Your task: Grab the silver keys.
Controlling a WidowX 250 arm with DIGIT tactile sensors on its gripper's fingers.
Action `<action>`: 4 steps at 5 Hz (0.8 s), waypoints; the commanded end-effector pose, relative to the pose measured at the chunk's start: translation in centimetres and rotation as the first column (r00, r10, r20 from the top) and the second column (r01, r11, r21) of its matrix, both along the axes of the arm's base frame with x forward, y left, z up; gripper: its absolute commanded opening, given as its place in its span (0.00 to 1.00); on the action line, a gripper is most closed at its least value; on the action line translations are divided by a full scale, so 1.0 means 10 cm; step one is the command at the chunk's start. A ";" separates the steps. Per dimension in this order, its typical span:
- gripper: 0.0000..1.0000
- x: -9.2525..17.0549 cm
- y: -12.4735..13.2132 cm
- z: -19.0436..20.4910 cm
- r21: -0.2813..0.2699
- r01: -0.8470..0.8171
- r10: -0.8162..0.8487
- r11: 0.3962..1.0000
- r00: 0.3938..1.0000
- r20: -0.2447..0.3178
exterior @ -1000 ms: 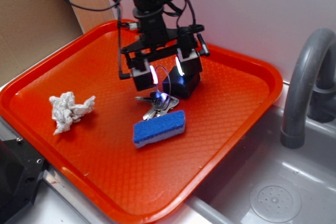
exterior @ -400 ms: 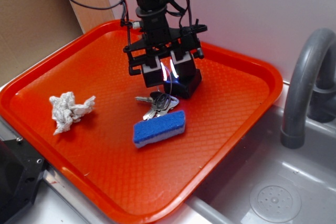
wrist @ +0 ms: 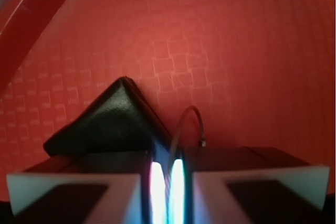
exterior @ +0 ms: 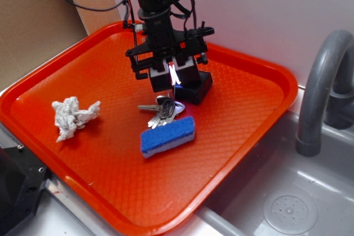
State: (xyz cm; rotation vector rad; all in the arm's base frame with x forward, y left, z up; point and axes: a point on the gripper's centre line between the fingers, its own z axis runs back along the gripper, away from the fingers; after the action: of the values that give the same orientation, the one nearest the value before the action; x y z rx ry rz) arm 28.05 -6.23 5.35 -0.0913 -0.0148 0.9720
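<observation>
clamping: pincer (exterior: 174, 77) on wire ring of silver keys (exterior: 161, 110) | 1 sponge (exterior: 167, 135) | 1 paper wad (exterior: 73, 116)

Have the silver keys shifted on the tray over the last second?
Yes. The silver keys slid slightly toward the crumpled paper wad and away from the sponge's right end, as the gripper closed on their wire ring.

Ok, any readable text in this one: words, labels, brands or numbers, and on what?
None readable in either view.
silver keys: any stamping too small to make out.
black fob: no visible marking.
blue sponge, paper wad, orange tray, gripper: plain, no lettering seen.
</observation>
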 end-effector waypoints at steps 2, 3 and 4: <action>0.00 0.15 0.17 0.21 -0.015 0.026 -0.025 1.000 0.998 0.055; 0.00 0.11 0.50 0.71 0.016 0.273 -0.273 0.962 0.962 0.002; 0.00 -0.05 0.74 1.26 0.123 0.495 -0.502 0.860 0.865 0.030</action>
State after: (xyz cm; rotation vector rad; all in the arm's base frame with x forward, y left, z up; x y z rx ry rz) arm 24.95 0.69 16.09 -0.0088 -0.0235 0.4181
